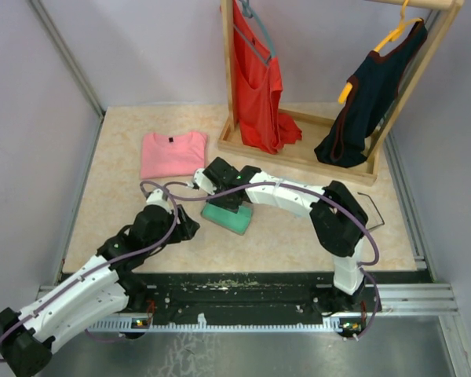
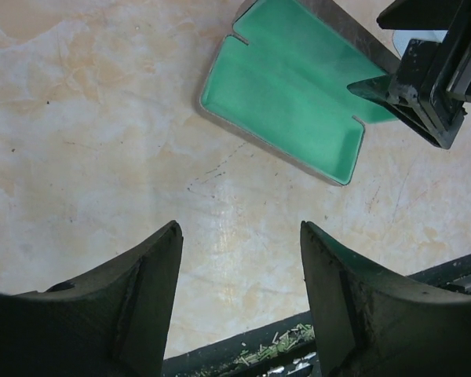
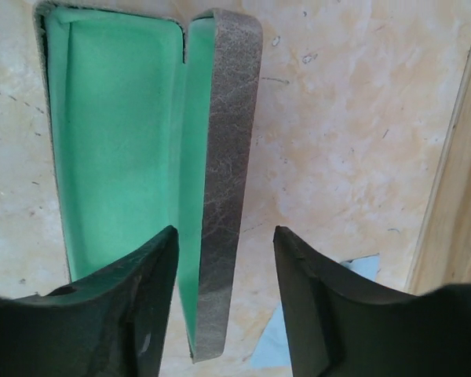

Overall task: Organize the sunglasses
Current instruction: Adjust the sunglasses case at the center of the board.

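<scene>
While my left claw [image 2: 239,259] hangs spread wide above the table [image 2: 86,133], gripping nothing, my right claw [image 3: 225,243] stands partly open astride the raised grey lid of the open case [image 3: 231,118]. A sliver of gap shows on either side, so I cannot see it pinching anything. A light blue cloth [image 3: 359,267] peeks out past my right finger. Of the sunglasses [image 1: 375,199] I make out only a thin dark wire shape near my right elbow, too small to be sure.
</scene>
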You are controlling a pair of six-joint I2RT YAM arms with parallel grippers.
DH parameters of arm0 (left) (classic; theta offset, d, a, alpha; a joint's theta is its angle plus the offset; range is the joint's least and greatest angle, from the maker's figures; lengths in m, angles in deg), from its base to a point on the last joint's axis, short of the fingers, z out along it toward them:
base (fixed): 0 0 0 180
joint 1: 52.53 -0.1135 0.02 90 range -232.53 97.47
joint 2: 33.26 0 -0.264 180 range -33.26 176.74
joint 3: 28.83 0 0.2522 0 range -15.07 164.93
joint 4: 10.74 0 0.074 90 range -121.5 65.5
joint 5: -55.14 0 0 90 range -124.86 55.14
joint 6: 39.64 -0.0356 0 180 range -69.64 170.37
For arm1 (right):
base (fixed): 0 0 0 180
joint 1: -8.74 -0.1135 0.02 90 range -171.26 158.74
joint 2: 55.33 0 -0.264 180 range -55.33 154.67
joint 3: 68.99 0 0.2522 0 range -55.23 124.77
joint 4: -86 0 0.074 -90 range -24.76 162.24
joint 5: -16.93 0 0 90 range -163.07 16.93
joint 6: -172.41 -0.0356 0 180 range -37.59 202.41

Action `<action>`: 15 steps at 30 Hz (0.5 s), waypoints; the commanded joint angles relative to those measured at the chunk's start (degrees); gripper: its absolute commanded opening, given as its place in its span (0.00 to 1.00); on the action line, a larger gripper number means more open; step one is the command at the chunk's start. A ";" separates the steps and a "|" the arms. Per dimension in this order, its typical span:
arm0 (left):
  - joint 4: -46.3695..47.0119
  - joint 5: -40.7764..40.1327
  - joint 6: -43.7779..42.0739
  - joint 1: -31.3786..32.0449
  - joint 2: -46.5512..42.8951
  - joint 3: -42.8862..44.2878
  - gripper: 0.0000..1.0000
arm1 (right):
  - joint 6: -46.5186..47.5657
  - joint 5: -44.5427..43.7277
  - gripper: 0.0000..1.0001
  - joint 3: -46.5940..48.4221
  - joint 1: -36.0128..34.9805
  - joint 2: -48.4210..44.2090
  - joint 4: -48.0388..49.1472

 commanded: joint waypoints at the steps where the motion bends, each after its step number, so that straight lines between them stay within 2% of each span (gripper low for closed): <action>1: -1.89 -1.48 1.02 -0.06 -1.75 -0.64 0.68 | 2.02 2.40 0.57 2.86 -0.26 -2.28 3.16; 3: -2.28 -2.47 1.00 -0.08 -1.96 -0.32 0.69 | 1.48 3.30 0.62 2.96 -0.23 -3.73 3.48; 8: -2.07 -4.13 -0.08 -0.10 -1.20 0.56 0.71 | -3.48 5.12 0.63 2.71 -0.27 -8.85 5.39; 11: -0.90 -5.15 -0.74 -0.14 0.13 1.10 0.73 | -8.94 1.77 0.63 -0.43 -0.24 -13.25 8.82; 15: 3.28 -5.72 -1.03 -0.23 3.14 1.41 0.73 | -20.24 -6.96 0.62 -7.03 -0.24 -19.82 12.39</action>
